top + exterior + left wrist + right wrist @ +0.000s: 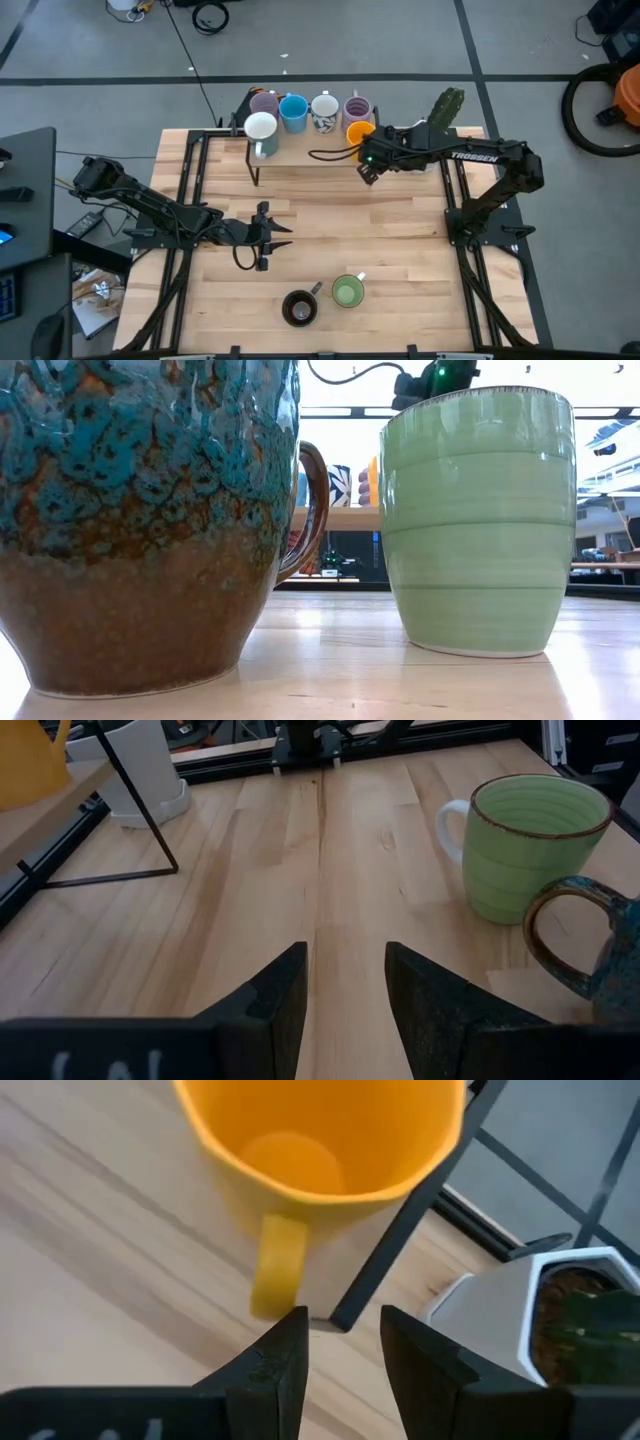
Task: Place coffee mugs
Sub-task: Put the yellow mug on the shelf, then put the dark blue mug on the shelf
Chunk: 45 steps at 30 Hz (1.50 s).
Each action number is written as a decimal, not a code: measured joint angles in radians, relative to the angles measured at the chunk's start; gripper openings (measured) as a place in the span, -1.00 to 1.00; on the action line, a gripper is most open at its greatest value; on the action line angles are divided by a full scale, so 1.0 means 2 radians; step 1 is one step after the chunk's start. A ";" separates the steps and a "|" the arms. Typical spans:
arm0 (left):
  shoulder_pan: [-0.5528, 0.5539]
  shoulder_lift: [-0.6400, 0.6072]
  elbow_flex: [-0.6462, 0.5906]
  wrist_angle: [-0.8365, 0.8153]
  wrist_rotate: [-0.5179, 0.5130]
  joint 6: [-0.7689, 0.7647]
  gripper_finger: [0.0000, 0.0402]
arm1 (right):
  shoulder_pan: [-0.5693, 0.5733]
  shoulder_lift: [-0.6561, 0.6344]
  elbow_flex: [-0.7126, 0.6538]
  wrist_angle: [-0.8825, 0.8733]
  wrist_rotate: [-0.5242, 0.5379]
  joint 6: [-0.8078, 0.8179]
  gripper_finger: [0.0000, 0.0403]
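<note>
The right tool (335, 1350) hangs over the raised shelf (300, 143) at the back of the desk (400, 230), its two fingers slightly apart and gripping nothing. Just ahead of its tips sits the orange mug (320, 1150), upright, mouth open, with its handle (278, 1265) pointing back toward the tool. That handle lies a little to one side of the gap, not inside it. Beside the tool, past a black shelf leg, stands the white faceted pot (520, 1310) with its cactus.

Farther along the shelf from the right tool stand a lilac mug (357, 108), a patterned white mug (324, 110), the blue mug (293, 112), a plain white mug (260, 128) and a second lilac mug (264, 100).

The left tool (345, 985) rests low over the front half of the desk, fingers parted and empty. Ahead of it and off to one side are the green mug (525, 845) and, a little apart from it, the dark brown mug (590, 950) with its blue-mottled glaze.

These mugs look like glazed ceramic: stiff, fairly heavy for their size, smooth enough to slip, and likely to chip if knocked together or dropped. The handle looks thick enough for a steady hold. Pinching the wall at the rim, one finger inside and one outside, seems safe too.
</note>
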 joint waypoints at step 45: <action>-0.001 0.002 0.000 0.067 0.085 -0.003 -0.29 | 0.230 -0.028 -0.056 0.080 0.127 -0.024 -0.34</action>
